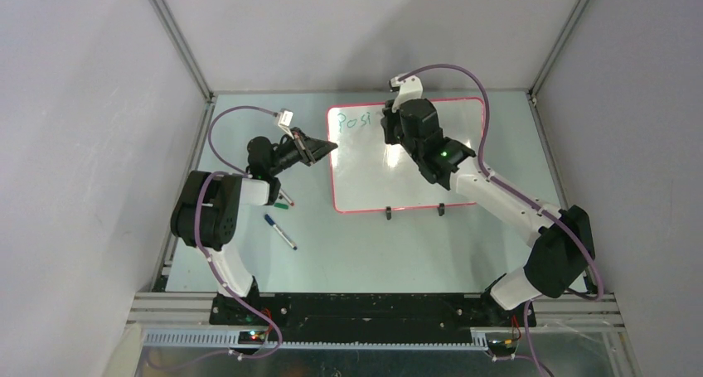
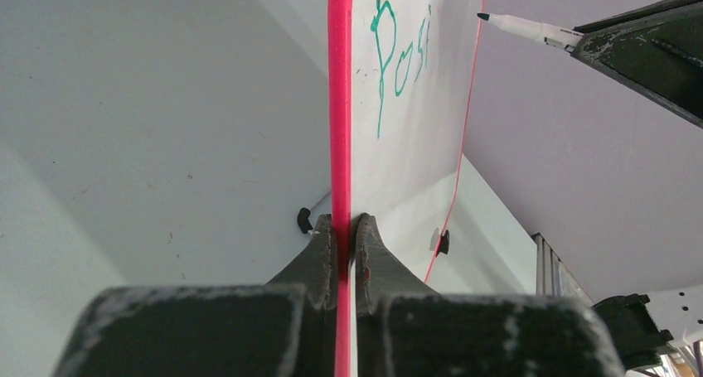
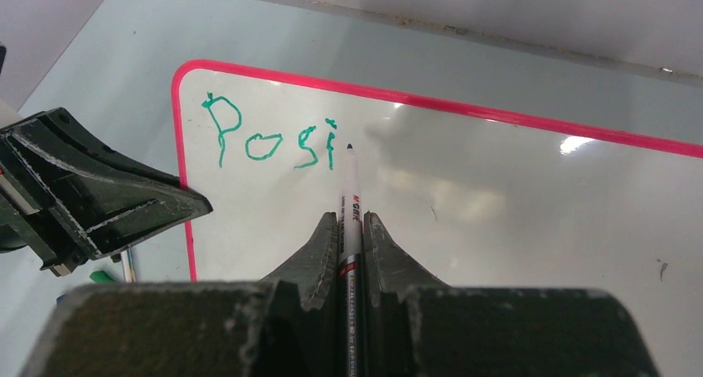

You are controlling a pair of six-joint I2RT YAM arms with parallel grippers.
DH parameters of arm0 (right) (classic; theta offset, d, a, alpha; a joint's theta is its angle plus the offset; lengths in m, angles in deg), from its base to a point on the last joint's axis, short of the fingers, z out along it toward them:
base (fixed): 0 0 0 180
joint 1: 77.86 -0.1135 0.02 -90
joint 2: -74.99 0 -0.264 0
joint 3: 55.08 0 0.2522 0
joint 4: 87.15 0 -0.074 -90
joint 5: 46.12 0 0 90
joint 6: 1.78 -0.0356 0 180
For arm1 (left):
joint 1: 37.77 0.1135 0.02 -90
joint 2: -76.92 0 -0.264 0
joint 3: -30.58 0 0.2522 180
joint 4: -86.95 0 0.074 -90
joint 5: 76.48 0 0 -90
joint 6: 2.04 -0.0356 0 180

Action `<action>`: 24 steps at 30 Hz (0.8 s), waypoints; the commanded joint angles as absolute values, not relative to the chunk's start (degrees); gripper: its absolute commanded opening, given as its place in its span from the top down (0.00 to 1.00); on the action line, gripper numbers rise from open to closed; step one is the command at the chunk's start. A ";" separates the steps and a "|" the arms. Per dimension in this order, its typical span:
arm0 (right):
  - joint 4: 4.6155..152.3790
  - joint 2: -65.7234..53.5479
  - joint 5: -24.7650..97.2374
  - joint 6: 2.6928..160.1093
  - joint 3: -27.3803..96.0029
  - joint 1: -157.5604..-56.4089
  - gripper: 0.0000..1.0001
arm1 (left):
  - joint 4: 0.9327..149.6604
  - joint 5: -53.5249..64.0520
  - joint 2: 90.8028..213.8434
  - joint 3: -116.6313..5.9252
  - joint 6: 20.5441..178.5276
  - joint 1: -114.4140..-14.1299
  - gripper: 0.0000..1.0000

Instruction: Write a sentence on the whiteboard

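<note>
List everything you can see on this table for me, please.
whiteboard: one, white with pink-red rim, mid-table.
sentence: one, green, reads "Posi", whiteboard's top-left.
held marker: one, white, dark tip, over the whiteboard beside the "i".
loose markers: two, white, on the table left of the whiteboard.
table: one, pale grey-green, under everything.
left gripper: one, black, shut on the whiteboard's left rim.
right gripper: one, black, shut on the held marker.

One overhead, two wrist close-ups
The top camera looks down from behind the arm bases (image 1: pixel 236 298) over the table (image 1: pixel 356 253). Each wrist camera sits close, sighting past its own fingers (image 2: pixel 319 257). All three share the whiteboard (image 1: pixel 398 174) corner bearing the letters (image 3: pixel 269 141) "Posi".
</note>
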State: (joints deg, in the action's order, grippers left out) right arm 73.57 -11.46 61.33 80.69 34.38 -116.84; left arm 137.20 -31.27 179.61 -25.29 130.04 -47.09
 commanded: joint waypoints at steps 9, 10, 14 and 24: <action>76.73 -12.36 61.33 80.83 34.26 -116.83 1.00 | 136.16 -28.44 178.01 -25.05 124.87 -47.97 1.00; 76.77 -12.50 61.42 80.88 34.26 -116.87 1.00 | 136.18 -28.51 178.06 -25.03 124.87 -47.97 1.00; 77.06 -12.99 61.49 80.94 34.26 -116.72 1.00 | 136.18 -28.50 178.10 -25.10 124.87 -48.00 1.00; 77.39 -13.64 61.49 80.83 34.26 -116.48 1.00 | 136.25 -28.46 178.10 -25.06 124.87 -47.97 1.00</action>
State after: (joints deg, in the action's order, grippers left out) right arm 74.69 -13.17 61.02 80.73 34.18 -116.82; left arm 137.07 -31.25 179.55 -25.29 129.93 -47.14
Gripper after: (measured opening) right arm 0.136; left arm 0.033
